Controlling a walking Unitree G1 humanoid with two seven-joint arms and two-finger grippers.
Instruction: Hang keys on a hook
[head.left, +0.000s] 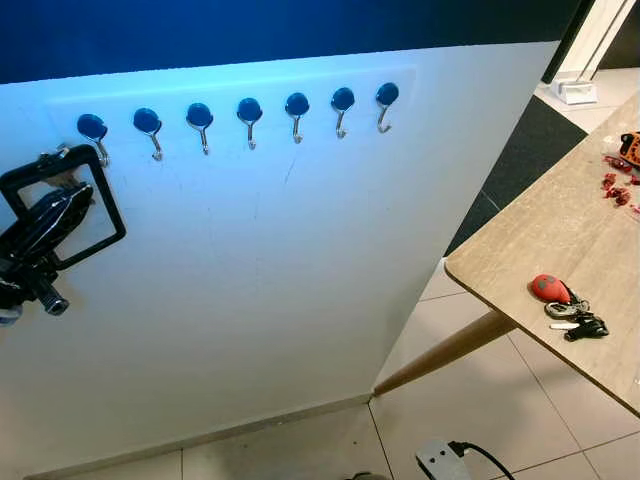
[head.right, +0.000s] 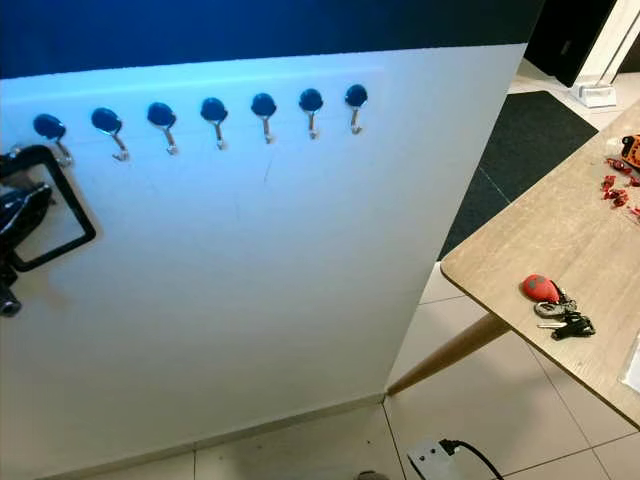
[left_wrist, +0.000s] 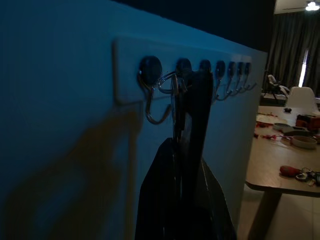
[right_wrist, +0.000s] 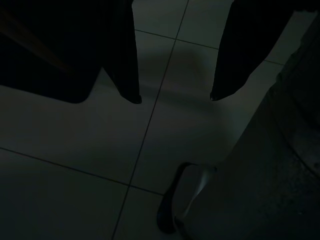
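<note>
Left to right. Left claw (head.left: 62, 165): raised against the white wall panel (head.left: 300, 280), its black fingers pressed together on a key ring (left_wrist: 167, 82) that sits at the leftmost hook (head.left: 97, 137) of a rail of seven blue-capped hooks (head.left: 250, 112). In the left wrist view the ring lies just beside the hook's curved wire (left_wrist: 155, 107), level with its stem; whether it is already threaded over the tip cannot be told. The fingers' long axis runs nearly level along the wall, so the hook lies directly ahead of and slightly above the fingertips, with the open tip of the wire turned upward and out from the wall. Judged from this, the step in hand is seating the ring on the hook; the coming move calls for a small drop onto the tip before the fingers part.

Centre: the six remaining hooks stand bare.

Right: a wooden surface (head.left: 560, 235) carries a second bunch of keys with a red fob (head.left: 562, 303), well apart from both arms. Right claw (right_wrist: 175, 97): hangs idle over the tiled floor (right_wrist: 90, 140), fingers spread, holding nothing.
</note>
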